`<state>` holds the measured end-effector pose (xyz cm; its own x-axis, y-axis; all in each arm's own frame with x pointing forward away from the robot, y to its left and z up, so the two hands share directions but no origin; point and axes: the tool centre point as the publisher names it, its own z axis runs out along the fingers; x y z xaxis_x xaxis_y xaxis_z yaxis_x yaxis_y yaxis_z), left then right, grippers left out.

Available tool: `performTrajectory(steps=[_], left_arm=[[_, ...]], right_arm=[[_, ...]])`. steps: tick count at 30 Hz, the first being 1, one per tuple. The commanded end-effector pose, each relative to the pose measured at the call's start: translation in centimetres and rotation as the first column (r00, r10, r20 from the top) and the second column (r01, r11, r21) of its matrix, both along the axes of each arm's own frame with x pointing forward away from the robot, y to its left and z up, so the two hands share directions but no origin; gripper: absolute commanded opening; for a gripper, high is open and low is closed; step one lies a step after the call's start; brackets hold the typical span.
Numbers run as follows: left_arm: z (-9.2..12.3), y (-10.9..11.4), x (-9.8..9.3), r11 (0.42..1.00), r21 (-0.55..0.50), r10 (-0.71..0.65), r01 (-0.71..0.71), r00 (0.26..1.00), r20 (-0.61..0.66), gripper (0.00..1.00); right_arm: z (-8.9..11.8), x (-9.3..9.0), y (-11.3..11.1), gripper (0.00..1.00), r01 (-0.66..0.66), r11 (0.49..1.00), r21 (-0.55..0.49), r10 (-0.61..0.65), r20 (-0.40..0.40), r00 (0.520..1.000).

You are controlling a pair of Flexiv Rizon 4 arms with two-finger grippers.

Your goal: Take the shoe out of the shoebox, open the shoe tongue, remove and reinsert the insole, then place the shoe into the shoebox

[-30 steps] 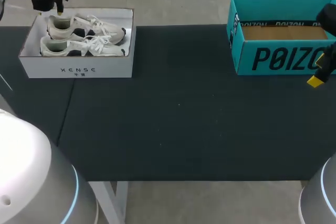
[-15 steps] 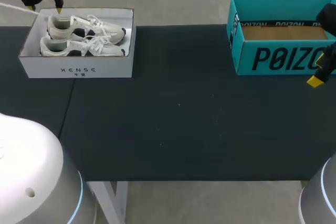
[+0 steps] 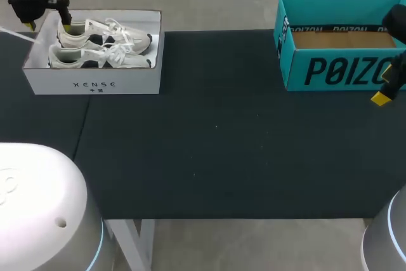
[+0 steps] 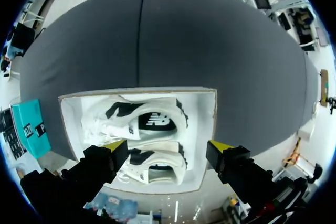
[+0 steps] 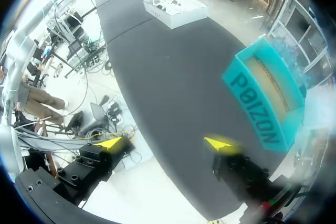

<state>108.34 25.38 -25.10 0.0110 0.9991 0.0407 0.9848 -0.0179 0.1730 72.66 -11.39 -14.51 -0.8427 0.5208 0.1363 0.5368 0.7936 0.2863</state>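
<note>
A white shoebox [image 3: 92,79] at the table's far left holds two white shoes with dark patches, side by side: the back shoe [image 3: 104,33] and the front shoe [image 3: 95,58]. My left gripper [image 3: 47,23] hangs open above the box's back left corner, near the heels. In the left wrist view, the left gripper [image 4: 168,148] has its yellow tips spread wide over the shoebox [image 4: 210,129], with the back shoe [image 4: 157,166] below them and the other shoe [image 4: 142,121] ahead; nothing is touched. My right gripper [image 3: 384,93] is open and empty at the right edge.
An open teal box [image 3: 336,68] stands at the back right, just behind my right gripper [image 5: 165,142]; the right wrist view shows the teal box [image 5: 262,103] ahead and the white shoebox [image 5: 176,9] far off. Dark mat [image 3: 216,144] covers the table.
My left gripper has shifted left and risen a little over the shoebox's back left corner. The right arm has not moved.
</note>
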Motion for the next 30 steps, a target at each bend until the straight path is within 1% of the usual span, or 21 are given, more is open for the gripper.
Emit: performTrajectory(steps=[1,6,11,17,23,30], left_arm=[[-1.0,0.4,-3.7,1.000,-0.005,0.006,-0.006,0.998,0.057,1.00],[-2.2,1.6,-3.6,0.999,-0.010,0.036,-0.035,0.998,0.044,1.00],[-3.1,2.4,-2.9,0.999,-0.010,0.049,-0.048,0.998,0.035,1.00],[-4.5,3.0,-1.5,0.998,-0.010,0.064,-0.064,0.998,0.020,1.00],[-6.0,3.1,0.0,0.998,-0.009,0.061,-0.061,0.998,-0.004,1.00],[-7.1,3.0,1.5,0.999,-0.005,0.051,-0.051,0.998,-0.026,1.00]], right_arm=[[0.0,0.2,0.0,1.00,-0.001,1.000,-0.001,0.001,-0.004,1.000],[0.0,0.2,0.0,1.00,-0.001,1.000,-0.001,0.001,-0.004,1.000],[0.0,0.2,0.0,1.00,-0.001,1.000,-0.001,0.001,-0.004,1.000],[0.0,0.2,0.0,1.00,-0.001,1.000,-0.001,0.001,-0.004,1.000],[0.0,0.2,0.0,1.00,-0.001,1.000,-0.001,0.001,-0.004,1.000],[0.0,0.2,0.0,1.00,-0.001,1.000,-0.001,0.001,-0.004,1.000]])
